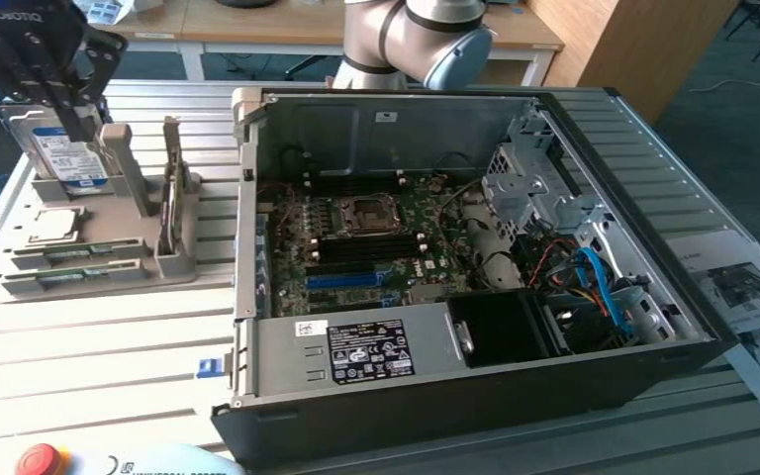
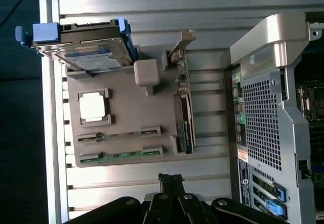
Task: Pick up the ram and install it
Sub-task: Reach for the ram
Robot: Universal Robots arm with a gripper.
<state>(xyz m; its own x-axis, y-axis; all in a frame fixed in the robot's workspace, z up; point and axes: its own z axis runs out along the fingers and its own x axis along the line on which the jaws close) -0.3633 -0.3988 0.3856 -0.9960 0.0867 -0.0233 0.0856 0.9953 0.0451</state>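
The ram is a thin green stick lying in a slot of the grey holder. The exterior view shows the ram in the holder's front slot, at that view's left. My black gripper hangs high above the holder, near the blue-labelled hard drive. Seen from the wrist camera, my gripper is shut with nothing in it, well apart from the ram.
An open computer case lies beside the holder, with its motherboard and blue slot exposed. The holder also carries a silver processor and an upright card. A red stop button sits near the table's front edge.
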